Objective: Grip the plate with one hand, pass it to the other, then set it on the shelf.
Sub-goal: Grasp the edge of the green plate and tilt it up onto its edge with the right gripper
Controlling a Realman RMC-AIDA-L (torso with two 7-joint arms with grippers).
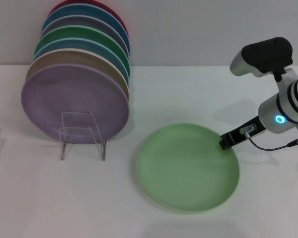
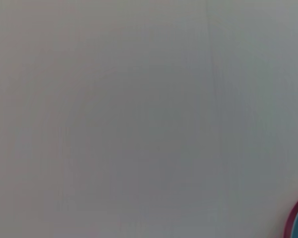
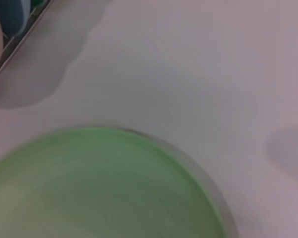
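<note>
Mint-green plate (image 1: pixel 187 167): laid flat on the white table (image 1: pixel 268 208), just right of the rack, well apart from the stacked plates.
Right gripper (image 1: pixel 227 141): seen at the plate's right rim, on the arm with a blue light; whether it is clenched or released cannot be told.
Metal wire shelf (image 1: pixel 82 135): stood on the table, in front of the lilac plate (image 1: pixel 74 101).
Plate row (image 1: pixel 84 47): stood upright behind the lilac one.
Left gripper: not seen.

The pale mint-green plate (image 1: pixel 187 167) lies flat on the white table, face up, round with a shallow raised rim. It sits just right of the metal wire rack (image 1: pixel 82 135), apart from it.
</note>
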